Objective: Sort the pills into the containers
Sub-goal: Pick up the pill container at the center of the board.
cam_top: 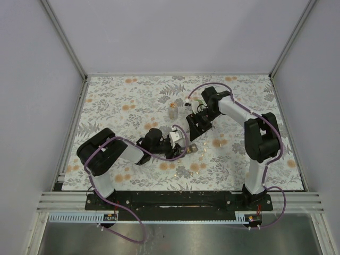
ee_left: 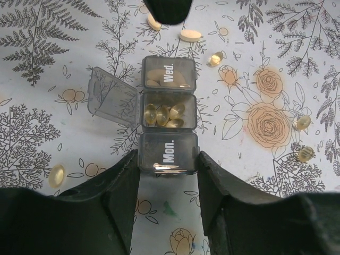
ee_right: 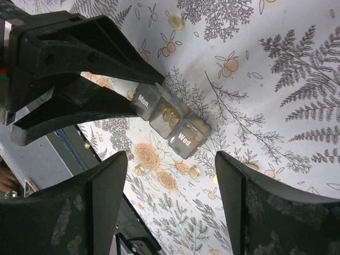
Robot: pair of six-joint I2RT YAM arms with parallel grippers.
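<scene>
While the pill organiser (ee_left: 169,114) at centre frame holds capsules (ee_left: 162,114) and tablets (ee_left: 156,75), loose pills (ee_left: 190,35) lie unsorted around it, the left gripper (ee_left: 168,159) flanking its Mon. end, pinch unclear, right gripper (ee_right: 171,159) spread empty.

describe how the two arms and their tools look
The left arm and right arm have bulky black joints joined by white links, with a purple cable looping along each. The left tool and right tool are each two broad matte black wedges; the right's look scuffed.
</scene>
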